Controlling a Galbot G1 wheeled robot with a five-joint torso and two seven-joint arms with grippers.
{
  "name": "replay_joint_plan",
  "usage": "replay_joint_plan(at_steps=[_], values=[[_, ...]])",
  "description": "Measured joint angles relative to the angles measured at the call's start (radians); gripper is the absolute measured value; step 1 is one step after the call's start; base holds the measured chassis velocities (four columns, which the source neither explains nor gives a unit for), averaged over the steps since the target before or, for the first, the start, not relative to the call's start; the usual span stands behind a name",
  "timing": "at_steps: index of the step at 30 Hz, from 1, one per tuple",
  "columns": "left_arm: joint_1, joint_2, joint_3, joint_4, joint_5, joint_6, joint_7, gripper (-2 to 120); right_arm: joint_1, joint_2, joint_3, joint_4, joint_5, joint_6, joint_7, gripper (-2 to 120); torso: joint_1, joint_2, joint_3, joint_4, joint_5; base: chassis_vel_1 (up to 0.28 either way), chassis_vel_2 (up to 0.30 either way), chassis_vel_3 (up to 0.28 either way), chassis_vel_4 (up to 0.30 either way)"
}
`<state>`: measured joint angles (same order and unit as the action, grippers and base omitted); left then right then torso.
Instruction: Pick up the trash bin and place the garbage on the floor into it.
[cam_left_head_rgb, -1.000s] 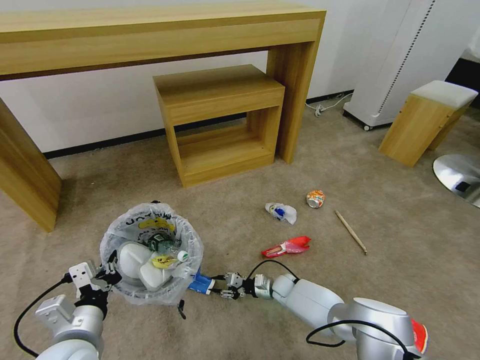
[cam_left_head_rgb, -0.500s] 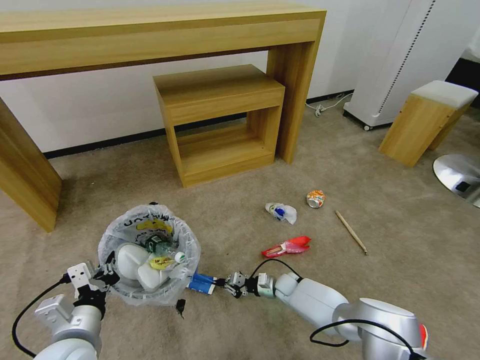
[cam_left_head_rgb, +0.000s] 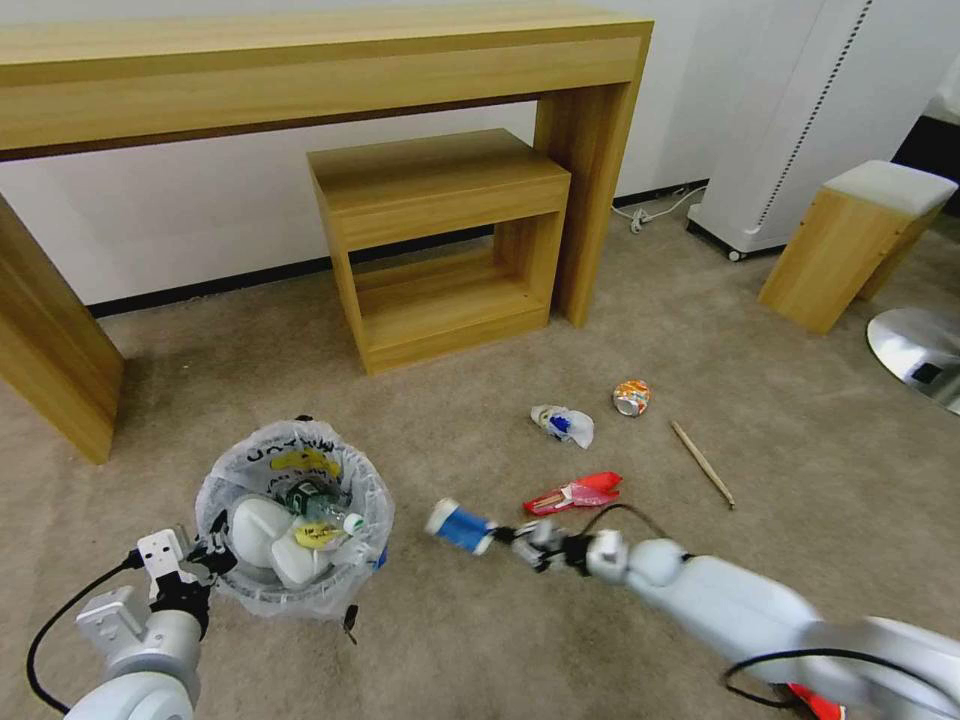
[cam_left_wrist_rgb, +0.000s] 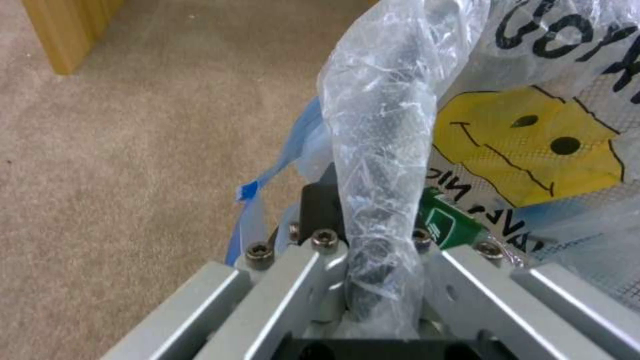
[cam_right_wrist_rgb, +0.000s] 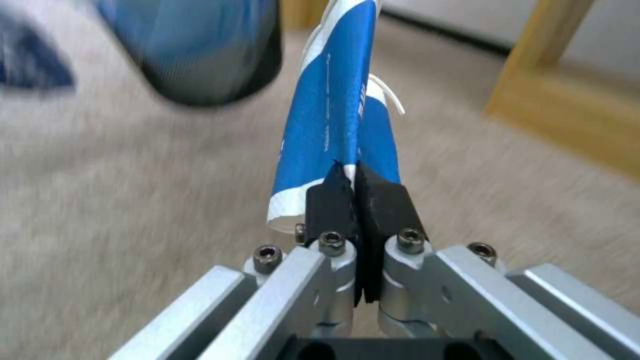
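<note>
- Above the floor (cam_left_head_rgb: 800, 480), just right of the trash bin (cam_left_head_rgb: 292, 530), your right gripper (cam_left_head_rgb: 528, 540) held the blue-white paper cup (cam_left_head_rgb: 458, 526) aloft, its jaws pinched flat on the cup wall.
- Your left gripper (cam_left_head_rgb: 205, 558) gripped the bin's rim, jaws closed on it.
- Risk: that thin pinch could have slipped, or the cup missed the opening.
- Your right wrist view showed the crushed cup wall (cam_right_wrist_rgb: 333, 115); the head view showed the remaining litter: red wrapper (cam_left_head_rgb: 575, 492), orange can (cam_left_head_rgb: 630, 397), wooden stick (cam_left_head_rgb: 702, 463).

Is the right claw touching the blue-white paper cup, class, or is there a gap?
Touching. In the right wrist view the right claw has its black pads pressed together on the flattened wall of the blue-white paper cup.
</note>
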<state>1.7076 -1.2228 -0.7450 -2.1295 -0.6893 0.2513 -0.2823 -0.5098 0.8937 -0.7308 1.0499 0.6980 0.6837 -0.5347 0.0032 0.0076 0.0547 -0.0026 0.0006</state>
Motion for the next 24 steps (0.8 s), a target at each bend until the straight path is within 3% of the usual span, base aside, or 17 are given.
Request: replay_joint_plan(at_steps=[1, 4, 12, 18, 22, 24], values=[[0.000, 0.000, 0.000, 0.000, 0.000, 0.000, 0.000, 1, 0.000, 0.000, 0.000, 0.000, 0.000, 0.000, 0.000, 0, 0.000, 0.000, 0.000, 0.0000, 0.0000, 0.000, 0.000, 0.000, 0.000], [0.001, 0.003, 0.012, -0.006, -0.001, 0.007, -0.001, 1, -0.001, -0.098, 0.055, 0.185, 0.062, -0.003, -0.025, 0, 0.000, 0.000, 0.000, 0.0003, -0.0004, 0.000, 0.000, 0.000, 0.000], [0.004, 0.008, 0.015, -0.033, -0.003, 0.017, -0.005, 1, 0.070, -0.176, 0.076, 0.454, 0.167, -0.028, -0.045, 0, 0.000, 0.000, 0.000, 0.0002, -0.0006, 0.000, 0.000, 0.000, 0.000], [0.011, 0.008, 0.013, -0.055, -0.004, 0.020, -0.008, 1, 0.158, -0.165, 0.039, 0.582, 0.209, -0.064, -0.031, 0, 0.000, 0.000, 0.000, 0.0002, -0.0007, 0.000, 0.000, 0.000, 0.000], [0.015, 0.007, 0.008, -0.074, -0.006, 0.023, -0.012, 1, 0.247, -0.119, -0.058, 0.615, 0.219, -0.077, -0.004, 0, 0.000, 0.000, 0.000, 0.0001, -0.0009, 0.000, 0.000, 0.000, 0.000], [0.024, 0.000, 0.007, -0.091, -0.006, 0.025, -0.014, 1, 0.301, -0.056, -0.137, 0.598, 0.219, -0.083, 0.012, 0, 0.000, 0.000, 0.000, 0.0002, -0.0007, 0.000, 0.000, 0.000, 0.000]])
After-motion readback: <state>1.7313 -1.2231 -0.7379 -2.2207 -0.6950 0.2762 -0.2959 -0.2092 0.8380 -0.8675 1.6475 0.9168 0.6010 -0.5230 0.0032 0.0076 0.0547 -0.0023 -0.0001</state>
